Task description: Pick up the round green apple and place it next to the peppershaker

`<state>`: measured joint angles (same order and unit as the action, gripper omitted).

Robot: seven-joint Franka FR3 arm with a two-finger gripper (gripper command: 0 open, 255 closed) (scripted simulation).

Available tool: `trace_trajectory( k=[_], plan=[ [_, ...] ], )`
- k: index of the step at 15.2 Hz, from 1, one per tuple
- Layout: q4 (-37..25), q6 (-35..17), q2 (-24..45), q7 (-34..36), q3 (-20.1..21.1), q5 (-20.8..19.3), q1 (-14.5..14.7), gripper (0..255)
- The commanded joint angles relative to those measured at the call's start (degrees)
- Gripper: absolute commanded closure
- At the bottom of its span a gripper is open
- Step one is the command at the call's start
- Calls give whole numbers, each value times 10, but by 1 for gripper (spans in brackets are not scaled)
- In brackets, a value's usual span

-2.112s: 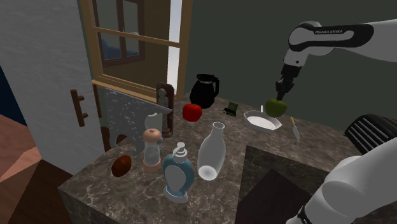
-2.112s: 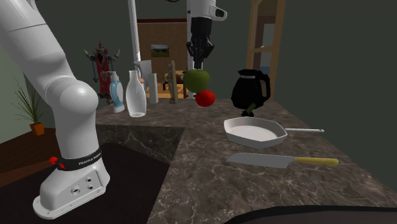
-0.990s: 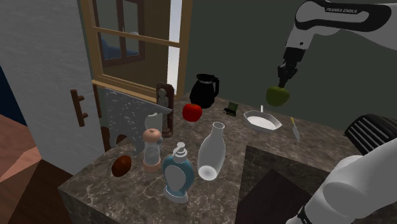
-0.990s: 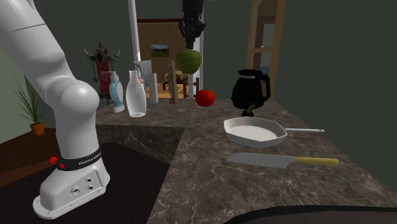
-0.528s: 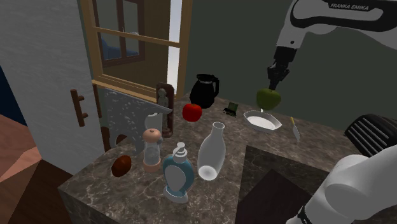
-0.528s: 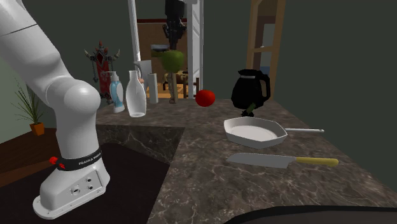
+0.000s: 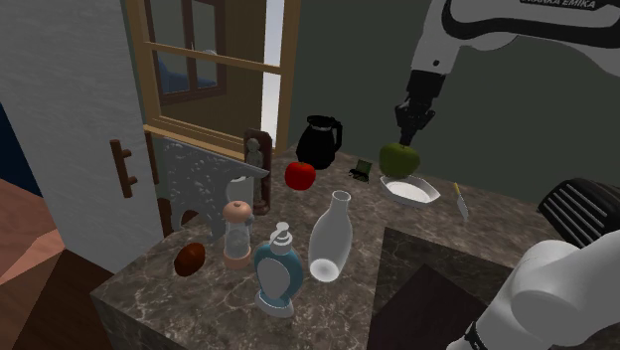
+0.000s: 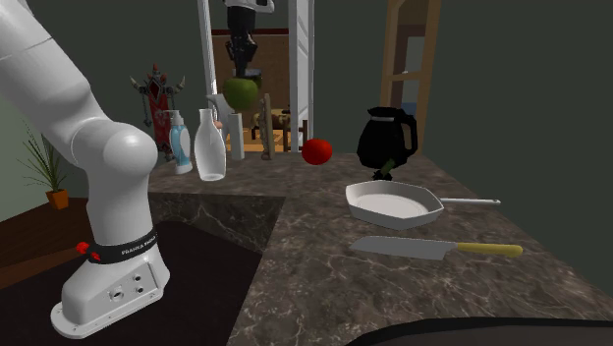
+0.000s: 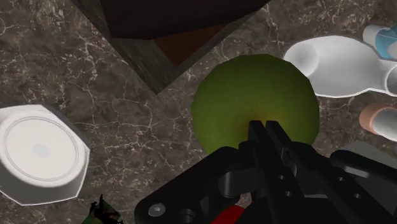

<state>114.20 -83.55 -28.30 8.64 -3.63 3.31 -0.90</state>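
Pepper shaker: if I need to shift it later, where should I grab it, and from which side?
Probably the clear middle of the pepper shaker, under its wider cap, coming down from above. It stands upright, and the soap bottle and a brown lump stand close beside it, so a sideways approach looks crowded. The gripper is shut on the green apple, so release first.

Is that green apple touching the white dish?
Apart. The second exterior view shows the green apple hanging in midair, far from the white dish.
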Motion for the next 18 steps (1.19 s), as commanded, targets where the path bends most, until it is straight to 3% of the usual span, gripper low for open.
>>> trace_trajectory(
  k=[1,10,18],
  plan=[
    [-1,-4,3,31,23,12,9,255],
    [-29,-24,36,157,118,56,48,255],
    [-97,-43,108,272,203,72,79,255]
  ],
)
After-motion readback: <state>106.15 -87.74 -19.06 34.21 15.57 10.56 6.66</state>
